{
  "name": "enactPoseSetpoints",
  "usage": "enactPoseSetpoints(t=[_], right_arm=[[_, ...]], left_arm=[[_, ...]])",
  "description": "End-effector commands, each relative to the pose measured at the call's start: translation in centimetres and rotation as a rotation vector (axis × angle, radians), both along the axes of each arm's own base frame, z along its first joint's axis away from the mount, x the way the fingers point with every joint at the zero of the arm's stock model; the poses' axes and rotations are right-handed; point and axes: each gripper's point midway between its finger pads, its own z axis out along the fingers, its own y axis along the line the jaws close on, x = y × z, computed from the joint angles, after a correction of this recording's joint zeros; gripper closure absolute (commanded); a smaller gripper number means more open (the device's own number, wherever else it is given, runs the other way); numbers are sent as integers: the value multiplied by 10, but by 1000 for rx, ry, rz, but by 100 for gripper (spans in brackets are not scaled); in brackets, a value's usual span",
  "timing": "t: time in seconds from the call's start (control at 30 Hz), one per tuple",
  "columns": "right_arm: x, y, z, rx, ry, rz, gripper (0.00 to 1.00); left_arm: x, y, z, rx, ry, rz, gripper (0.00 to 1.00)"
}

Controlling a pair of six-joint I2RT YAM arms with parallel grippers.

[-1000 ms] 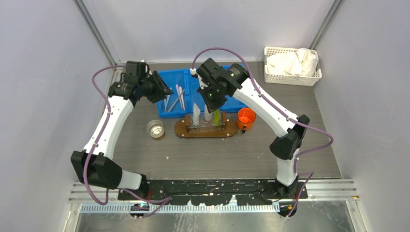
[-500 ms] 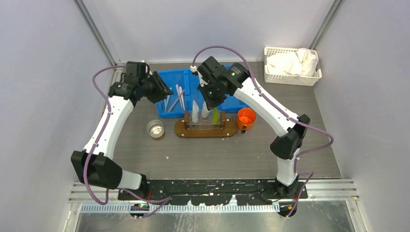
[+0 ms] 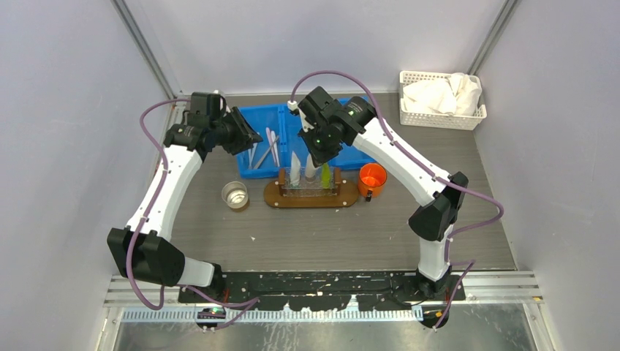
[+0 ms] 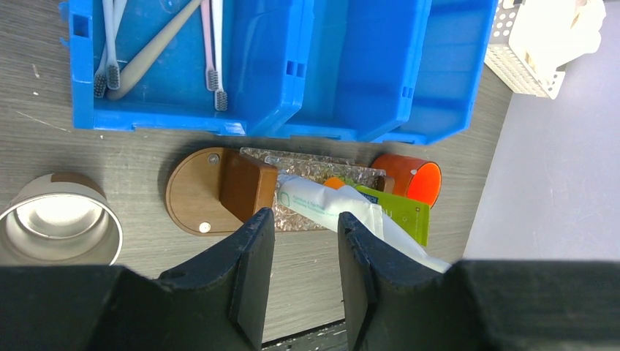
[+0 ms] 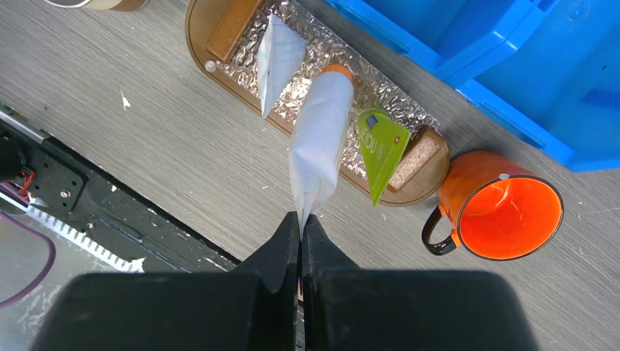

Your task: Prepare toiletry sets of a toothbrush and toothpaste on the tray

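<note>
Work cell enclosure and table surface.
Enclosed at rear, left and right by plain pale grey walls [image 3: 329, 36], joined at the rear corners by slanted metal profiles [image 3: 139, 40]. Floored with a dark grey wood-grain table [image 3: 329, 234], edged at the near side with a ribbed aluminium rail [image 3: 512, 281]. Lit evenly, with soft shadows only.

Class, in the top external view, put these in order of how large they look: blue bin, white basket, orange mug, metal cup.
1. blue bin, even though partly covered
2. white basket
3. orange mug and metal cup: these look about alike, so they are not ranked against each other
</note>
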Motion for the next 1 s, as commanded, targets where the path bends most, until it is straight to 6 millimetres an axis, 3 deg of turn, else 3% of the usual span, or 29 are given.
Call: enactPoseSetpoints(t=[0.0,0.97], right_arm=[[2,-3,22,52,-62,-4,99],[-9,-6,11,43,-15,20,99]], left_arm=[[5,-5,6,-23,-34,-11,62],[9,-7,-4,-33,-19,-3,64]])
